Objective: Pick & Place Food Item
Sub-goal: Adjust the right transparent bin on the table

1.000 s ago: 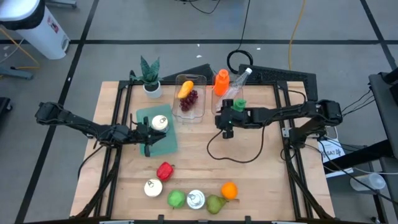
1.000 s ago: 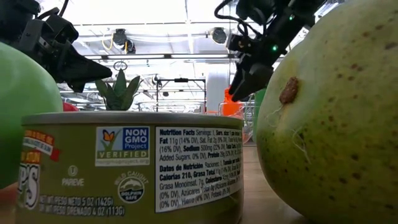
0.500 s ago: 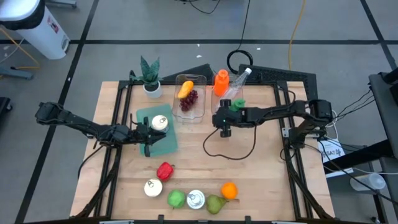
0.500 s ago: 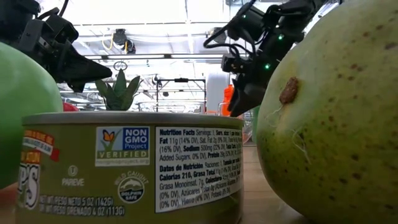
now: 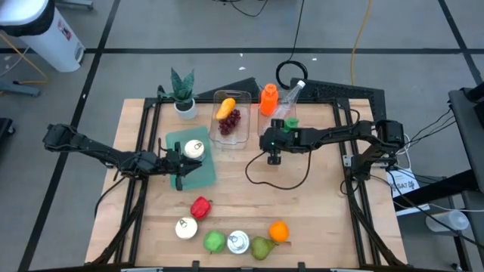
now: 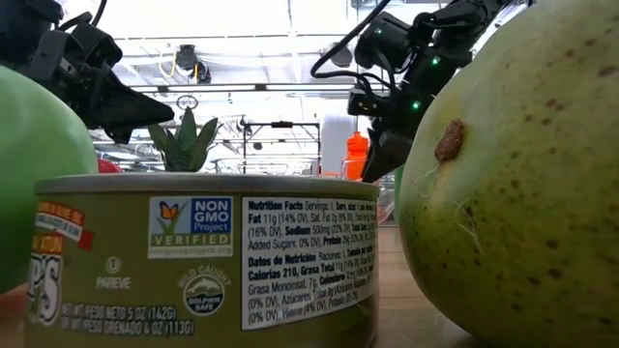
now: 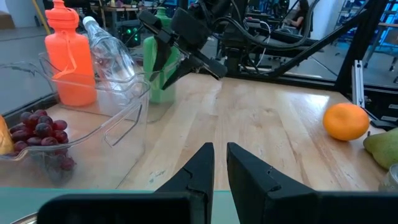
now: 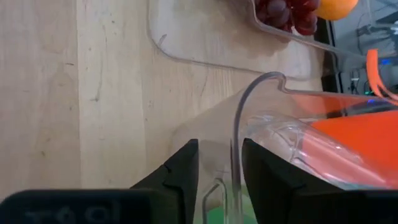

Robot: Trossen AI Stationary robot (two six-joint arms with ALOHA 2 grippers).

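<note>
My right gripper (image 5: 271, 153) is open and points down at the near left corner of the clear bin (image 5: 277, 121) that holds an orange bottle (image 5: 268, 99), a clear bottle and a green bottle. In the right wrist view the bin's rim (image 8: 237, 127) stands between the fingers of that gripper (image 8: 221, 169). A second clear bin (image 5: 233, 119) holds grapes (image 5: 230, 119) and a yellow-orange fruit. My left gripper (image 5: 179, 174) waits, shut, over the teal board (image 5: 198, 170), beside a white round item (image 5: 194, 149). My right gripper comes from above with one finger (image 8: 181, 167) on each side of the bottle bin's clear rim (image 8: 236, 149) at its corner. Whether either finger touches the rim I cannot tell. The bin rests on the table.
Along the near edge lie a red pepper (image 5: 200, 205), a white round item (image 5: 186, 227), a green apple (image 5: 215, 242), a can (image 5: 238, 242), a pear (image 5: 262, 247) and an orange (image 5: 278, 230). A potted plant (image 5: 182, 92) stands far left. A black cable (image 5: 277, 180) loops below the right gripper.
My right gripper has moved a little toward the table's left and far edges, up to the corner of the bottle bin. The black cable loop below it has been dragged along. My left arm has kept still.
</note>
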